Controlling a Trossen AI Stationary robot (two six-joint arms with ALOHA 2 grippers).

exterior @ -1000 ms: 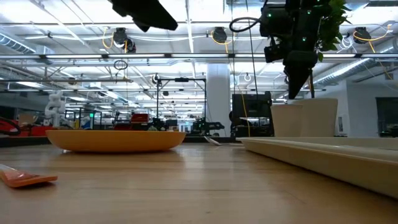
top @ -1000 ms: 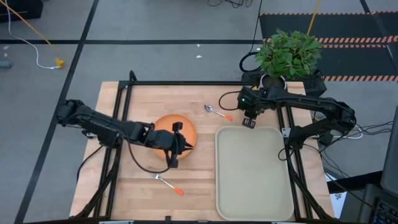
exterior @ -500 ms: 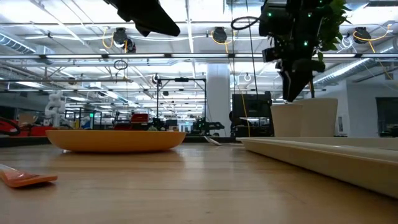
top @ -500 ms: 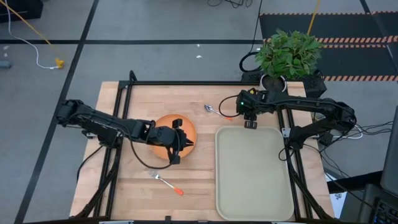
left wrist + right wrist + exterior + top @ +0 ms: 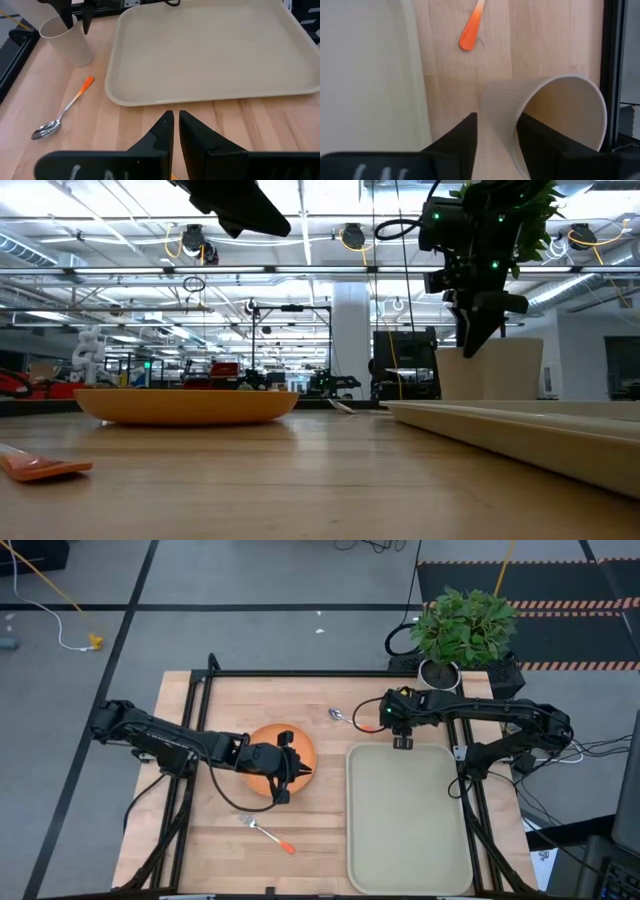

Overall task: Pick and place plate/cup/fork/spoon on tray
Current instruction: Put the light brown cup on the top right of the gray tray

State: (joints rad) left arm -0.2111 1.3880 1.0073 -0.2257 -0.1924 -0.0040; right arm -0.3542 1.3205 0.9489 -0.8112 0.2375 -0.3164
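The tan cup (image 5: 555, 115) stands on the wood just beyond the tray's (image 5: 410, 825) far left corner. My right gripper (image 5: 497, 117) points down over it, open, with the cup's wall between its fingers. The left wrist view shows the same at the cup (image 5: 67, 42). My left gripper (image 5: 176, 130) hangs shut and empty high above the orange plate (image 5: 270, 755), which rests flat on the table. The spoon (image 5: 350, 720) lies left of the cup. The fork (image 5: 270, 835) lies nearer the front edge. My right gripper comes at the cup from above, one finger (image 5: 540, 140) inside the mouth and the other (image 5: 460, 140) outside the near wall (image 5: 500, 120). The cup stands on the table. Whether either finger touches the wall I cannot tell.
A white pot with a green plant (image 5: 462, 625) stands at the far right corner, close behind my right arm. The table's black frame rails (image 5: 300, 673) run along its edges. Bare wood lies between plate and tray.
My right gripper has sunk toward the cup and rolled about its own pointing line. The cup, plate, spoon and fork have stayed where they were.
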